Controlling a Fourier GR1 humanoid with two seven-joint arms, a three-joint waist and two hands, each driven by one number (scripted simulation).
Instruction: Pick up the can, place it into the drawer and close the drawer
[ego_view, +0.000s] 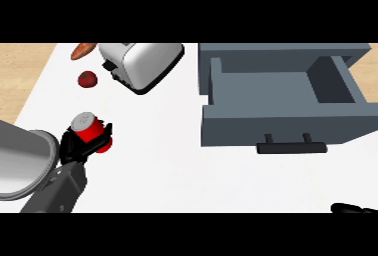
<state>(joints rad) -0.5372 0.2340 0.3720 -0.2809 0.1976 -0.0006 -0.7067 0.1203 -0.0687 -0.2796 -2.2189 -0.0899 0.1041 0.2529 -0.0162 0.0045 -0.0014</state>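
The red can (88, 128) with a silver top is held tilted in my left hand, over the left of the white counter (170, 165). My left hand (77, 147) has its black fingers curled round the can from below and from the side. The grey drawer (284, 122) stands pulled open at the right, its inside bare, with a black handle (291, 147) on its front. Only a black bit of my right hand (353, 208) shows at the lower right edge; its fingers are hidden.
A silver toaster (140, 65) lies at the back left, with a red round fruit (88, 78) and an orange carrot (83, 50) beside it. A large grey pot (22, 160) sits at the left edge, close to my left forearm.
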